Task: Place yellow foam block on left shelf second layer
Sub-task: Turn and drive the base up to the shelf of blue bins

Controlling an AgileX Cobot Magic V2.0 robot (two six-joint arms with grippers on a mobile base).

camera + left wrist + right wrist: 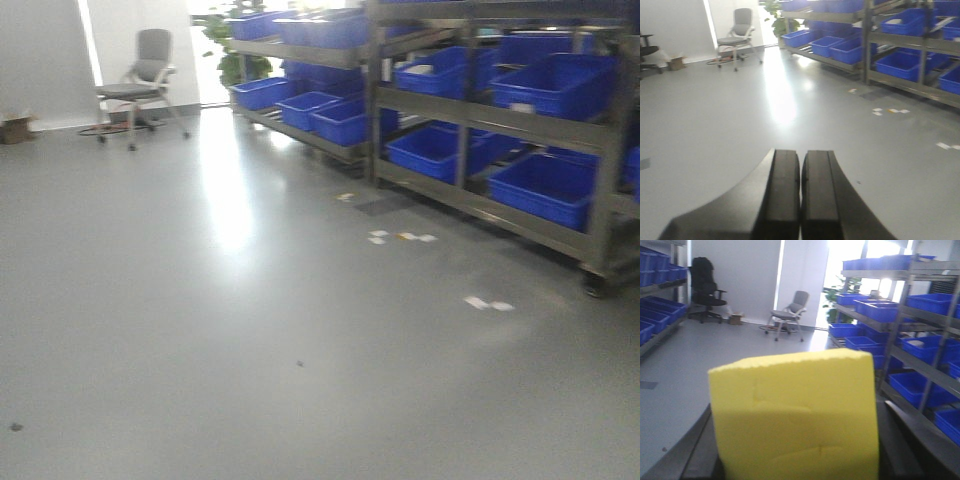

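The yellow foam block [792,410] fills the lower middle of the right wrist view, a bright yellow cube with faint creases on its face. My right gripper [797,452] is shut on it; dark fingers [699,450] show on either side of the block. My left gripper [800,156] is shut with nothing between its pads, held over the bare grey floor. A shelf rack with blue bins [655,295] stands at the far left of the right wrist view, some way off. Neither gripper nor the block shows in the front view.
Metal racks with blue bins [500,110] line the right side. A grey chair [145,75] and a cardboard box [15,128] stand by the far wall, a black office chair [705,287] further left. Paper scraps [400,237] lie on the floor near the racks.
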